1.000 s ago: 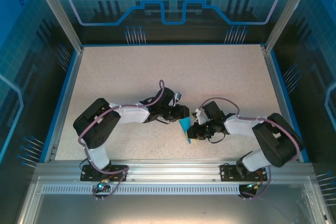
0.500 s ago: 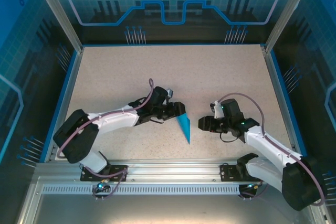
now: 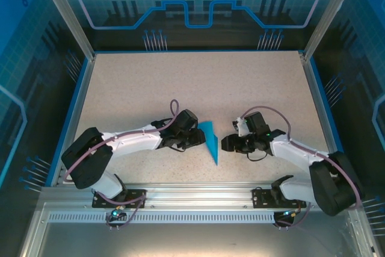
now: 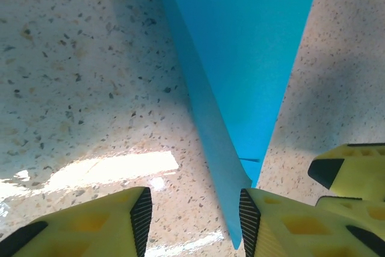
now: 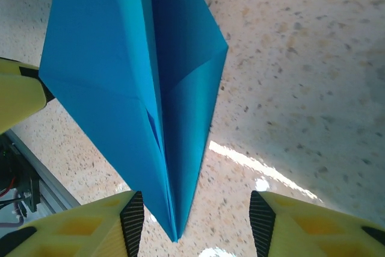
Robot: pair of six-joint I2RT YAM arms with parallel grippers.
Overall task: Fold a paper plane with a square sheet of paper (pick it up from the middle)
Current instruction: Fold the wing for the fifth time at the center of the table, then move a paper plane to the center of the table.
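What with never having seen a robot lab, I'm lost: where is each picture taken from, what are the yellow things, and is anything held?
These are two robot arms, the left arm and right arm, bolted at the near edge of a table. One picture looks down from above. The other two come from a camera on each wrist, so the yellow shapes are the left fingers and right fingers. A folded blue plane lies on the table between them, the right fingers just to its right. Both pairs stand open; nothing is held.

paper plane [image 5: 120, 88] on table [image 5: 301, 58], right hand [image 5: 194, 210] spread beside it
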